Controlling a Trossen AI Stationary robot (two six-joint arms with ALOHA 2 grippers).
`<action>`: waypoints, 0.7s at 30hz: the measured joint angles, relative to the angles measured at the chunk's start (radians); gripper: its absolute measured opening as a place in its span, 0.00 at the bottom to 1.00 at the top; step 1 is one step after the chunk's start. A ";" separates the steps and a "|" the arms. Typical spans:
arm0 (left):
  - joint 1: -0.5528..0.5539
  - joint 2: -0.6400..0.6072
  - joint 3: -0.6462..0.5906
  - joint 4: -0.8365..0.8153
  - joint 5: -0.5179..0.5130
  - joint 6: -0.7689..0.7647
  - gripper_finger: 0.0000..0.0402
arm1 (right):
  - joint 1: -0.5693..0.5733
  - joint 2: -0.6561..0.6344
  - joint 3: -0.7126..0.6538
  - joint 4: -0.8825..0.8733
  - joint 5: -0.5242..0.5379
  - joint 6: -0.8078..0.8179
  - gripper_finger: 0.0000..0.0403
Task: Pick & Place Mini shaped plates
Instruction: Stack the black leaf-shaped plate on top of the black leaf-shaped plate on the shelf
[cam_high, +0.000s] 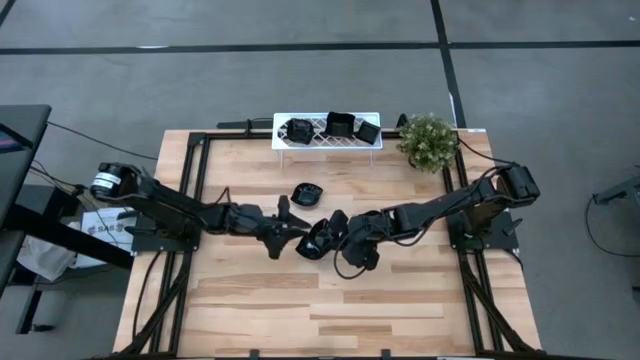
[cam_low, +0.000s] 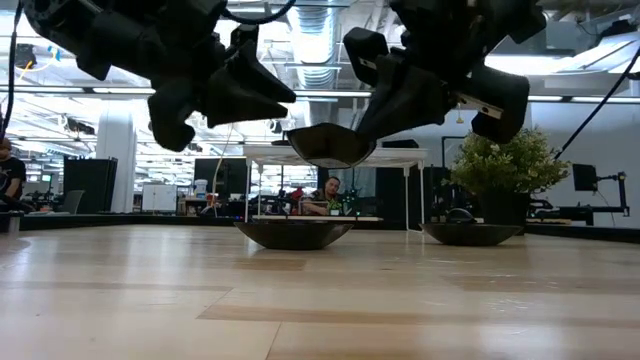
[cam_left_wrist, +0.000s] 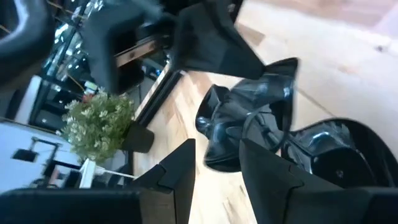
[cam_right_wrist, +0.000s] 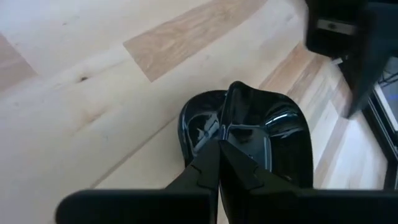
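The right claw (cam_right_wrist: 217, 152) pinches the rim of a black mini plate (cam_high: 314, 241), held tilted above mid-desk (cam_high: 400, 300). The left claw (cam_high: 285, 233), spread, faces it. Another plate (cam_high: 309, 194) lies behind. The white rack (cam_high: 327, 141) holds three plates beside a potted plant (cam_high: 428, 141)

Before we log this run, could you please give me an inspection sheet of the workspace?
Surface: wooden table.
Job's things: held plate lifted off the table; table plate; three rack plates in the white rack.
Clutter: potted plant.
Grippers: right end effector shut on the held plate; left end effector open beside it.
Cables: dark cable off the table's left side.
Surroundings: seated person behind.
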 joint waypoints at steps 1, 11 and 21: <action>-0.008 0.012 0.004 0.001 -0.022 0.021 0.32 | -0.004 0.000 0.000 0.000 0.001 0.000 0.00; -0.046 0.031 0.005 -0.003 -0.110 0.076 0.32 | -0.020 -0.050 -0.001 -0.043 0.002 0.000 0.00; -0.050 0.031 0.004 -0.015 -0.084 0.079 0.32 | -0.020 -0.090 0.003 -0.051 -0.091 -0.022 0.00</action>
